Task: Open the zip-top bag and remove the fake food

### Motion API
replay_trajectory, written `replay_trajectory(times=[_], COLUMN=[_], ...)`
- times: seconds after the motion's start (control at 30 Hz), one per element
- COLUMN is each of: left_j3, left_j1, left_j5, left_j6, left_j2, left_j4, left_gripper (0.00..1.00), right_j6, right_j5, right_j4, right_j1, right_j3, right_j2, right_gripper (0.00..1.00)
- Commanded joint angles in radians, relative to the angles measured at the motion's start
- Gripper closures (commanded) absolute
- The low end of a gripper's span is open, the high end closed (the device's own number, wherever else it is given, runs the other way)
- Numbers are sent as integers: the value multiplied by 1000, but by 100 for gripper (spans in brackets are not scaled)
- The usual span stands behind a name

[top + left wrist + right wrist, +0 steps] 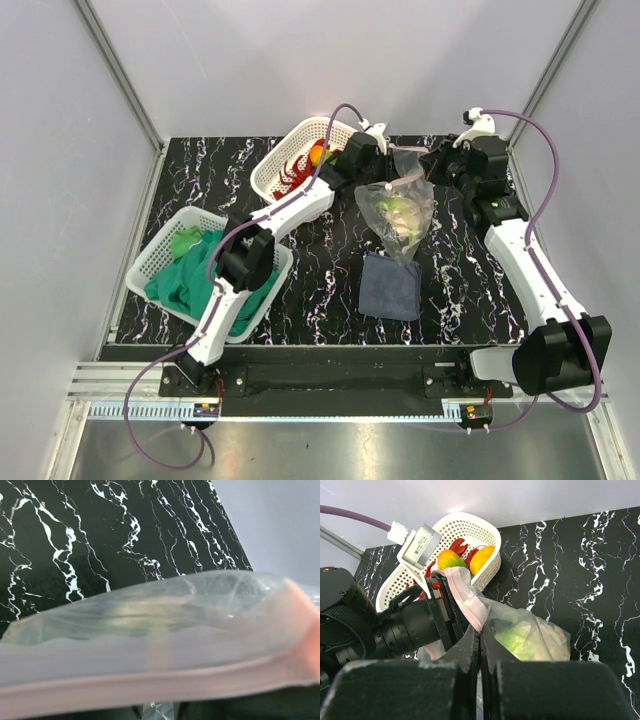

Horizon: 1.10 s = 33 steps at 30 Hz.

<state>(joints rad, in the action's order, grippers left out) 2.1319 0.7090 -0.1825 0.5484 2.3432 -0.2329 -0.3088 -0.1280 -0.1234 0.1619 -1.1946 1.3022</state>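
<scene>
Grippers from both arms meet above the far, right-of-centre part of a black, white-veined worktop (pixel 320 290), with a clear, crinkly zip-top bag (pixel 398 215) held up between them. The left gripper (pixel 378 168) meets the bag's top edge from the left, its jaws part open at the pink zip strip (pixel 150 685), which fills its own wrist camera as a blurred band. The right gripper (pixel 480 632) faces it from the right, its jaws pressed together on the same strip, close to the left one. The bag hangs below them and narrows to a point just at the far edge of a dark blue-grey folded cloth (pixel 390 285) lying near the middle of the worktop; whether bag and cloth touch cannot be told. Green-yellow pieces (pixel 517 639) of fake food sit inside the bag. Just left of the grippers, by the far edge, a white basket (pixel 268 172) holds a red lobster (pixel 457 545) and an orange fruit (pixel 482 560). A second white basket (pixel 160 250) at the left edge holds a green cloth (pixel 190 280).
</scene>
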Motion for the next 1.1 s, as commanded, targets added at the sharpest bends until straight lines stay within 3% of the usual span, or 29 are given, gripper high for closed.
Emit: replay_trajectory(times=[0.0,0.17,0.33,0.53,0.9,1.07], left_j3=[-32,-177,-247,-264,-316,-291], left_j1=[-37,-28,-13,0,37,37], left_j5=[-30,-120,-66,-2,23,86], left_j6=[8,38,90,176,321,389], left_j2=[-42,-111,-137,-137,-145,-117], left_j4=[1,38,29,-6,-60,-57], left_gripper=[72,69,55,48,51,47], right_j6=[-3,-7,-23,-27,-47,-53], right_j5=[44,51,38,44,47,45], right_j4=[41,36,44,42,25,21], right_j1=[-2,-2,-2,-2,-1,-2], right_j3=[-16,-31,-62,-39,-40,-36], right_j2=[5,34,57,39,28,23], right_gripper=[100,100,100,100,100,100])
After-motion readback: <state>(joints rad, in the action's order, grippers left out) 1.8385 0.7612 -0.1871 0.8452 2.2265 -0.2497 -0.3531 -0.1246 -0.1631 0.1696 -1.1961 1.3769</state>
